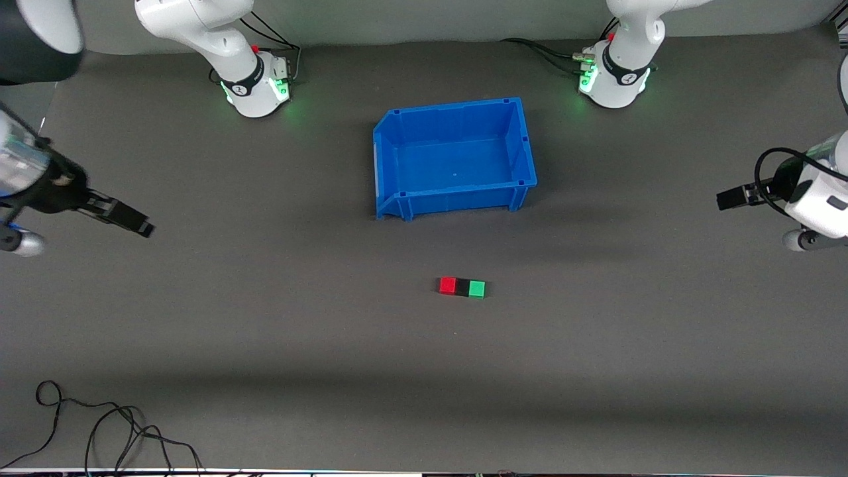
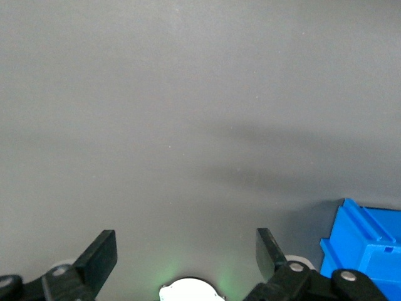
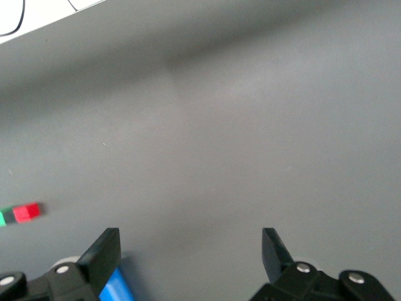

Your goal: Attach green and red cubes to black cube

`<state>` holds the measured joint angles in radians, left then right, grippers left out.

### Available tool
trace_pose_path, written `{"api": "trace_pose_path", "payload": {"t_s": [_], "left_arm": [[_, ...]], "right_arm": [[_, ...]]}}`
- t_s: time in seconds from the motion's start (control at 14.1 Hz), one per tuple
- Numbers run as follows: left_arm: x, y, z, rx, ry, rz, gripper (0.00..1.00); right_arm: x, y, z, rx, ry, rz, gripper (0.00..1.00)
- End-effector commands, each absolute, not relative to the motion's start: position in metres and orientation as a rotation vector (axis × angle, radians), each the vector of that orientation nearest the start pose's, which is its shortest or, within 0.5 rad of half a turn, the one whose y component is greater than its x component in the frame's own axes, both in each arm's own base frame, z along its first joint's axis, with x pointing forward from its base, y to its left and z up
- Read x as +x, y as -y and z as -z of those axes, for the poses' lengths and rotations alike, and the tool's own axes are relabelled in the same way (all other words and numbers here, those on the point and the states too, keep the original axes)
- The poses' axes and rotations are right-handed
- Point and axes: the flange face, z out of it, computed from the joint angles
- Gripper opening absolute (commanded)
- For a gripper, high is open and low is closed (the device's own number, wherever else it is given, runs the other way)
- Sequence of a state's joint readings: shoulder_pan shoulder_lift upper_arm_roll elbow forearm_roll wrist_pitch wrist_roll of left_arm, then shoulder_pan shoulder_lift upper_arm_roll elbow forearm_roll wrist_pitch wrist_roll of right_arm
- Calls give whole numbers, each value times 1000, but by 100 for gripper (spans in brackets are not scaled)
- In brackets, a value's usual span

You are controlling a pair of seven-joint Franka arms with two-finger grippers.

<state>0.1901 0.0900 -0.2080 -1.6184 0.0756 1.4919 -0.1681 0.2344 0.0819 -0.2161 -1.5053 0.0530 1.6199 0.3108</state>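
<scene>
The red cube (image 1: 448, 285), black cube (image 1: 462, 286) and green cube (image 1: 476, 288) lie in one touching row on the grey table, black in the middle, nearer to the front camera than the blue bin. The row also shows small in the right wrist view, with the red cube (image 3: 26, 212) and a sliver of the green cube (image 3: 2, 218). My right gripper (image 1: 140, 226) is open and empty over the right arm's end of the table. My left gripper (image 1: 726, 198) is open and empty over the left arm's end. Both are far from the cubes.
An empty blue bin (image 1: 457, 199) stands mid-table between the cubes and the arm bases; a corner of it shows in the left wrist view (image 2: 366, 248). Loose black cables (image 1: 99, 430) lie at the table's front edge toward the right arm's end.
</scene>
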Motion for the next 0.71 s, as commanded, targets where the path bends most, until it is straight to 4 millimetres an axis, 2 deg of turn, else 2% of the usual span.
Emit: {"api": "trace_pose_path", "payload": {"t_s": [0.0, 0.21, 0.5, 0.64], "left_arm": [[546, 1, -567, -3073, 153, -248, 99], [545, 8, -585, -3107, 145, -201, 99], [544, 13, -585, -3107, 133, -213, 100], [543, 12, -586, -3106, 136, -215, 100]], "right_arm": [[569, 4, -626, -3112, -204, 51, 100], [566, 12, -632, -3118, -20, 73, 100], [565, 11, -637, -3119, 95, 93, 100], [563, 10, -642, -3120, 93, 105, 100]]}}
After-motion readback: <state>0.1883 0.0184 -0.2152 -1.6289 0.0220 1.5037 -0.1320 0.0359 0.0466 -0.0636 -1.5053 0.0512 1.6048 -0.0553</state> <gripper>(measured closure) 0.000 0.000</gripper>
